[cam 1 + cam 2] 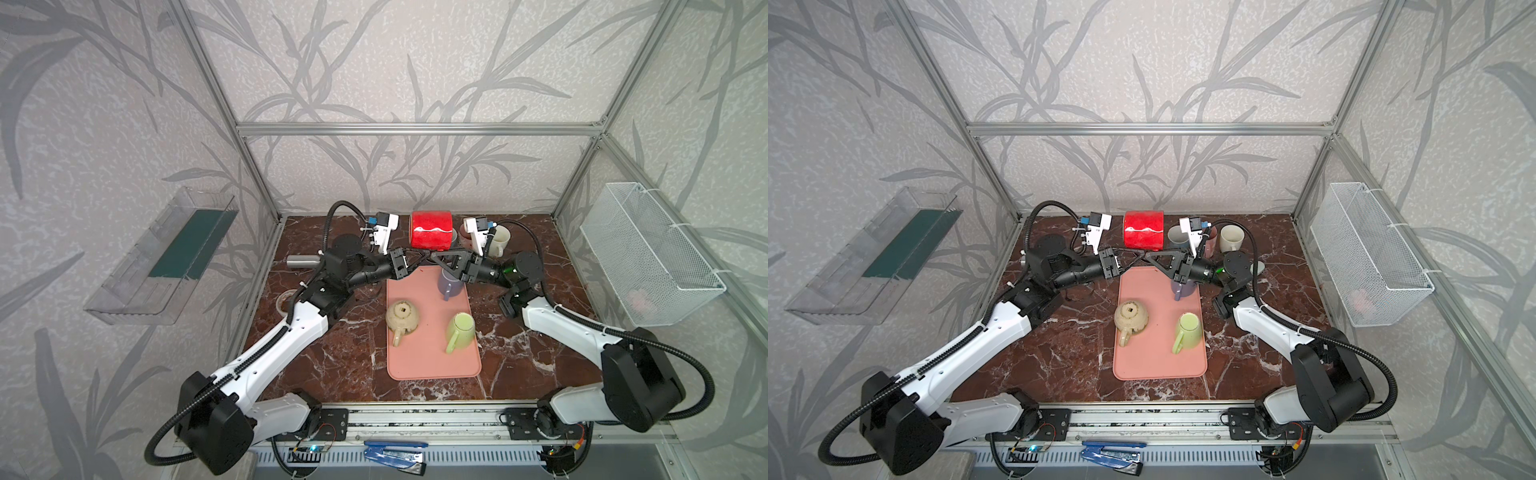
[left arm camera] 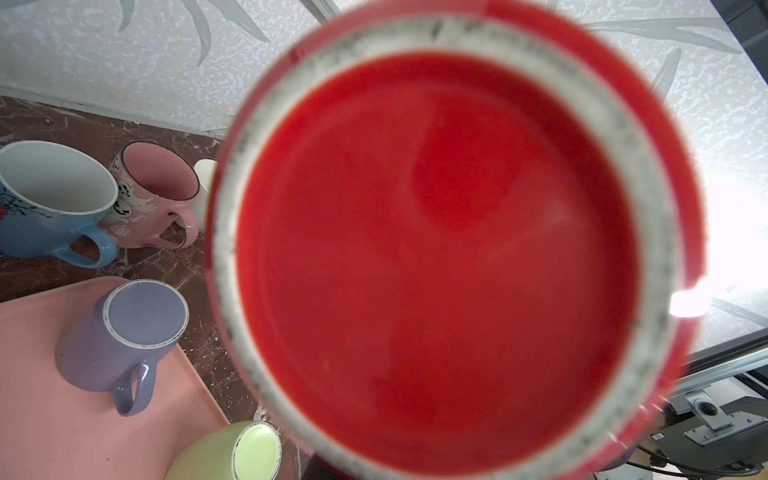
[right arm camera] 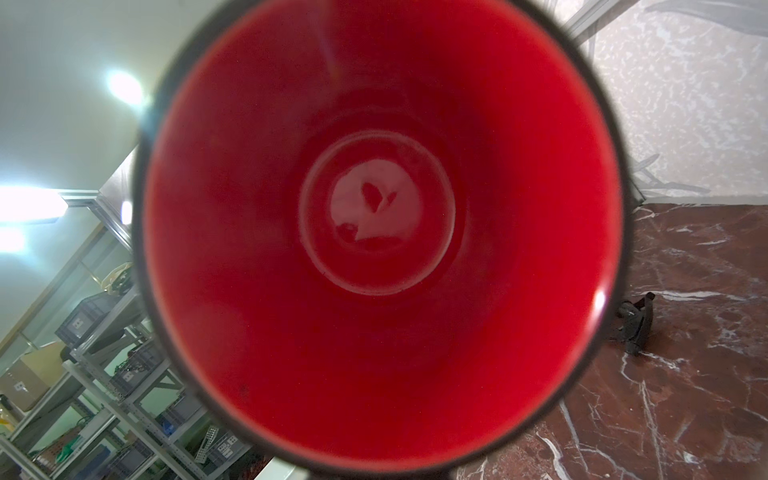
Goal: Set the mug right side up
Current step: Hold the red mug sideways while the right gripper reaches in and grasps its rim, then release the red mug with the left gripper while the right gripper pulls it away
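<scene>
Walls: we see pale wallpaper (image 1: 395,62) with grey leaf print behind the marble tabletop (image 1: 353,365).
Frame: we see aluminium bars (image 1: 415,128) above that tabletop.

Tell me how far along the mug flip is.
Done: the red mug is off the table, on its side. In hand: the left end effector and right end effector meet beneath it, base toward the left arm, mouth toward the right. Left: turn it rim-up and set it down.

Both top views are evenly bright and bowed at the edges, while the red mug (image 2: 436,249) looms blurred in both wrist views, flanked by white glare.
</scene>
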You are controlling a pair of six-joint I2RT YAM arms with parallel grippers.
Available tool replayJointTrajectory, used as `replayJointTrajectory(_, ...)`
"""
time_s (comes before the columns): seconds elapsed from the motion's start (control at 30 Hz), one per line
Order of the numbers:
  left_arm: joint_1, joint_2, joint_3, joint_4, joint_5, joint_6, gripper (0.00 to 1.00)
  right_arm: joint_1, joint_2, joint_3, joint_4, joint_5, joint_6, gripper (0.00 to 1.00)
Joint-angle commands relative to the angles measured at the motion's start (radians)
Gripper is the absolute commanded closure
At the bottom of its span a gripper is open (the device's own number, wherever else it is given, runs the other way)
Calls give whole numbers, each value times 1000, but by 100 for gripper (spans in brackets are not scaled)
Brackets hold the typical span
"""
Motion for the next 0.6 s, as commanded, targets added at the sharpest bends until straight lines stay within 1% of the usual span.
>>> replayJointTrajectory(0.0,-6,-6,-1,62,40,-5,100,-3,-1,40,74,10,-14,100)
replayJointTrajectory(0.2,-6,-11,6,29,26,10,100,-7,-6,32,74,15,-15,100)
replayJointTrajectory(0.3,-4,-19,7,-3,7,28,88,-13,-14,24,71,21,-16,100)
replayJointTrajectory(0.43,-2,-33,10,-55,-22,57,68,-24,-28,11,49,23,-29,100)
replayJointTrajectory(0.57,0,-50,13,-110,-42,92,55,-30,-50,-2,-26,31,-69,100)
